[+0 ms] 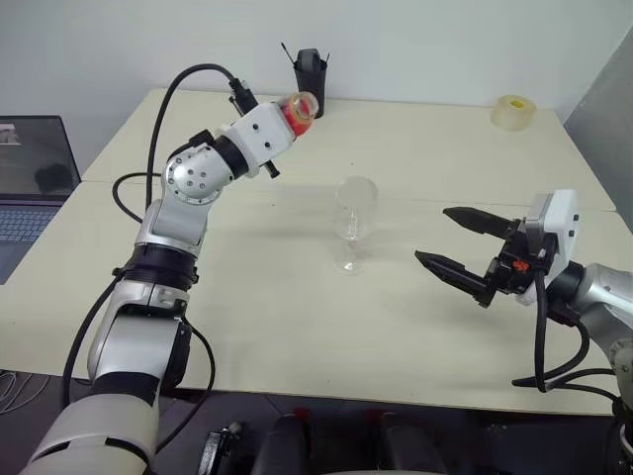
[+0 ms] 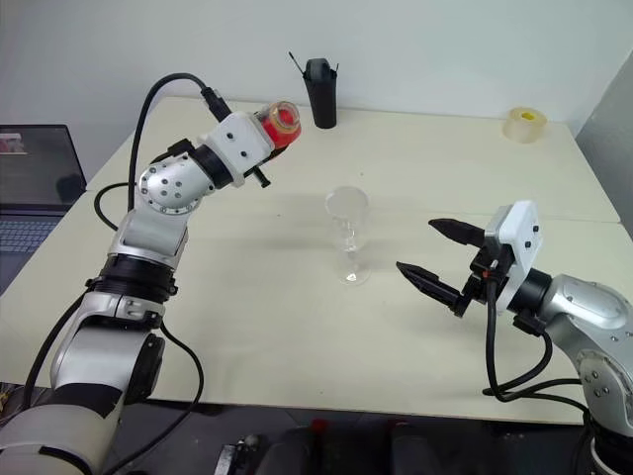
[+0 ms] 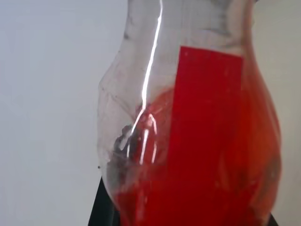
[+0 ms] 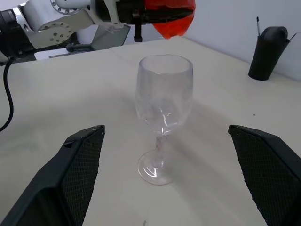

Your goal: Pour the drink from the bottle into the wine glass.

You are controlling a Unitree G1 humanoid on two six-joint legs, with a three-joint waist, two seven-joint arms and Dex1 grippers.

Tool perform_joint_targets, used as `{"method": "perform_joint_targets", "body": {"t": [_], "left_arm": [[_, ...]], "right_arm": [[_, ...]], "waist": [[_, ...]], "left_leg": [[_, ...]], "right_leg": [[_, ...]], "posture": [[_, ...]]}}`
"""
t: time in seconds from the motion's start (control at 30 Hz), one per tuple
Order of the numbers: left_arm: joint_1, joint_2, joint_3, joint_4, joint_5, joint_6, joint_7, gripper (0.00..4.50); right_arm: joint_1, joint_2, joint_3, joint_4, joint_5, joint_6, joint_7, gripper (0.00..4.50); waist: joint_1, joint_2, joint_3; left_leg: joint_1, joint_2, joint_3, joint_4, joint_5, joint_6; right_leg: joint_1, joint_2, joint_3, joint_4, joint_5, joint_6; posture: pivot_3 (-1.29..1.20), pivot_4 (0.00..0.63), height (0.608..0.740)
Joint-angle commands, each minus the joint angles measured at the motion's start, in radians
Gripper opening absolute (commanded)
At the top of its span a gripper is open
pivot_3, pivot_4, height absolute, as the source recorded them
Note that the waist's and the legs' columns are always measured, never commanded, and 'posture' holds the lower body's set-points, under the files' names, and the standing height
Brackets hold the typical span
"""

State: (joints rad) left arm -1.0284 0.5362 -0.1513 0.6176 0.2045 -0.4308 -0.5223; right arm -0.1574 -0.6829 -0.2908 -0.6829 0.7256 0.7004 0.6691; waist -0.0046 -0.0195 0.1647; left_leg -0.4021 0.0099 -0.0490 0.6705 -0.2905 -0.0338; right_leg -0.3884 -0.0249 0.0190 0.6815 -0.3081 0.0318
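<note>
Bottle (image 1: 298, 109) clenched in left gripper (image 1: 287, 115), raised well above the table (image 1: 415, 327), ready for pouring. Glass (image 1: 355, 222) upright at centre, empty. Right gripper (image 1: 457, 245) spread wide beside glass, perhaps to steady it.

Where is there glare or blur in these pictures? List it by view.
Left wrist view: the bottle is soft and out of focus, with a bright white streak of glare down its clear side. Right wrist view: the wine glass is sharp, small highlights on its bowl, a faint shadow beside it on the table.
</note>
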Motion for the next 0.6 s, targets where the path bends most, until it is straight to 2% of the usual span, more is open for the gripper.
{"method": "perform_joint_targets", "body": {"t": [0.03, 0.6], "left_arm": [[-0.060, 0.007, -0.018, 0.032, 0.052, -0.115, 0.037, 0.93], [-0.157, -0.031, -0.135, 0.229, 0.267, -0.307, 0.201, 0.92]], "right_arm": [[0.020, 0.001, -0.012, -0.049, -0.007, -0.036, -0.027, 4.50], [0.065, 0.013, 0.019, -0.100, -0.017, -0.063, -0.115, 4.50]], "waist": [[0.000, 0.000, 0.000], [0.000, 0.000, 0.000]], "left_leg": [[0.000, 0.000, 0.000, 0.000, 0.000, 0.000], [0.000, -0.001, 0.000, 0.001, 0.000, -0.001]], "right_leg": [[0.000, 0.000, 0.000, 0.000, 0.000, 0.000], [0.000, 0.001, 0.000, 0.000, 0.000, 0.000]], "posture": [[0.00, 0.150, 0.740], [0.00, 0.150, 0.740]]}}
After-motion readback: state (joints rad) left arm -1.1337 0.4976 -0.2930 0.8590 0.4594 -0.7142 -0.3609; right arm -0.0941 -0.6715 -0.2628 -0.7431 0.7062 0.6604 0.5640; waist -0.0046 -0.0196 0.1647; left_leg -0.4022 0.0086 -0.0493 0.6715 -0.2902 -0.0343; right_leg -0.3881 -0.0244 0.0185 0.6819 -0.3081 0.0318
